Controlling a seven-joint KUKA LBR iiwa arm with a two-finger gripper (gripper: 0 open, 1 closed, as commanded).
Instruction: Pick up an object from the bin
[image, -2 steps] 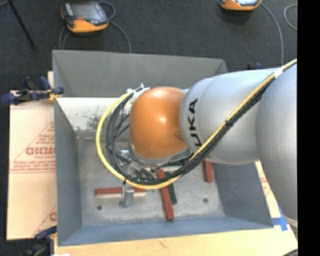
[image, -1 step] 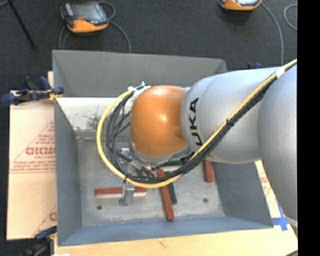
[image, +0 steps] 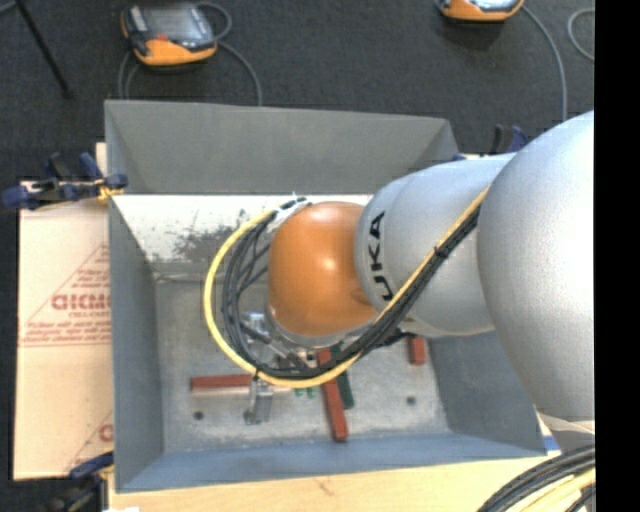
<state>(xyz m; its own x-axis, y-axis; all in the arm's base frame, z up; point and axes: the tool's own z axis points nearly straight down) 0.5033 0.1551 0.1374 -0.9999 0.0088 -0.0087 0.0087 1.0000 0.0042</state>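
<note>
The arm is reaching into the grey bin (image: 135, 330) from the right, and its orange cover (image: 310, 270) is hanging over the middle of the bin floor. The claw (image: 258, 405) is sitting low over the near-left part of the floor, at the right end of a flat red-brown bar (image: 218, 383) that is lying crosswise there. Whether the two are touching cannot be told. How far the claw is opening, and whether it is gripping anything, cannot be told either. A longer red stick (image: 337, 418) and a green piece (image: 328, 392) are lying just right of the claw. A small red block (image: 415, 350) is lying farther right.
</note>
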